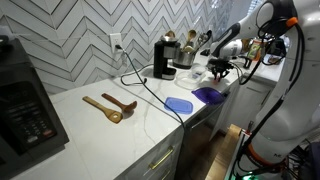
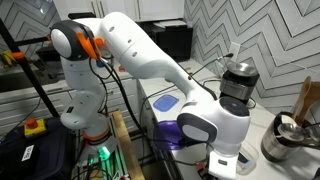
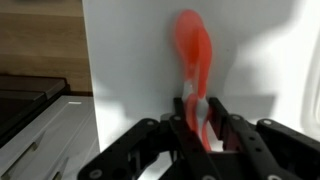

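Claw [image 3: 202, 112] pinched in on the lower end of a red utensil [image 3: 195, 50]. In the wrist view the fingers [image 3: 187, 120] press it from both sides, with no gap showing. The utensil is blurred, so I cannot tell spoon from spatula. It shows against a white surface [image 3: 130, 70].

Progress, as I judge it: the grip is on, and that much is done. I see no sign of a lift, and cannot tell whether the utensil rests on the white surface or hangs clear of it. It sits in no container. In an exterior view the claw is at the far end of the counter [image 1: 100, 135], reaching down.

Just beside the claw:
- purple bowl [image 1: 208, 95] at the counter edge; contents not visible from here
- blue flat piece [image 1: 180, 103] next to the bowl, lying flat; lid or plate, unclear

Behind these, near the tiled wall:
- black coffee machine [image 1: 164, 58], with a cord [image 1: 140, 85] trailing across the counter
- utensil crock [image 1: 188, 52] beside the machine, with several handles standing up in it
- clear plastic container [image 2: 285, 138] near the arm's wrist; inside hidden

Further along the counter, well apart from the claw:
- a wooden spatula and a wooden spoon lying loose, a little apart, in nothing
- large black appliance [image 1: 25, 105] at the near end
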Controlling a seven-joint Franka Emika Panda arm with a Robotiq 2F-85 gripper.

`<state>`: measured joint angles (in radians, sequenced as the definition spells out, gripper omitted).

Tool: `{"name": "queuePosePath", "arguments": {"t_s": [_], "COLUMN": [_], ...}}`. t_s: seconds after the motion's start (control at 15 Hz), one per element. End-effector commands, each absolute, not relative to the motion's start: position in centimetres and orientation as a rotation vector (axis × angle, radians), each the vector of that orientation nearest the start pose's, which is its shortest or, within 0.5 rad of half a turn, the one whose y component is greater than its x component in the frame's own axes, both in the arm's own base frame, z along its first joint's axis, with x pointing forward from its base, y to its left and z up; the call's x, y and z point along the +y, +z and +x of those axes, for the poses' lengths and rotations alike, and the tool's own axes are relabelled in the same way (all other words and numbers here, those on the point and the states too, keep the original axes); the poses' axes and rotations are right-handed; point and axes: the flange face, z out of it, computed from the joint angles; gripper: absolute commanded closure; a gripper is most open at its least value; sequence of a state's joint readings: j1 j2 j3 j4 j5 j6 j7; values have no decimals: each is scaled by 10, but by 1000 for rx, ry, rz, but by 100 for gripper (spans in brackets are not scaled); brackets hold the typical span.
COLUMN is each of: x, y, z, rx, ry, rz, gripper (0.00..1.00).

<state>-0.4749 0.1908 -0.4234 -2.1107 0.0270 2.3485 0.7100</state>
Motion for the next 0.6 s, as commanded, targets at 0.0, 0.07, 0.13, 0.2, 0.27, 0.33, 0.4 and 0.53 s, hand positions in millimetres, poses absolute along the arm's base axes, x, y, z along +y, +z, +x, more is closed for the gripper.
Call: {"name": "queuePosePath", "arguments": {"t_s": [0.0,0.07,0.13,0.2,0.27,0.33,0.4,0.53], "x": [-446,-444,-442,-440,-436,-431,-428,-426], "y": [351,361,368,377,390,401,411,421], "z": [350,346,343,341,340,341,342,347], "rx": [2328,2326,2322,2316,2307,2293,2287,2279], "ry": [-21,-6,2,7,0,-3,-21,-32], "rz": [-2226,-2234,-2244,-2253,-2261,-2270,-2283,-2299], "gripper": [93,93,93,93,93,93,93,93]}}
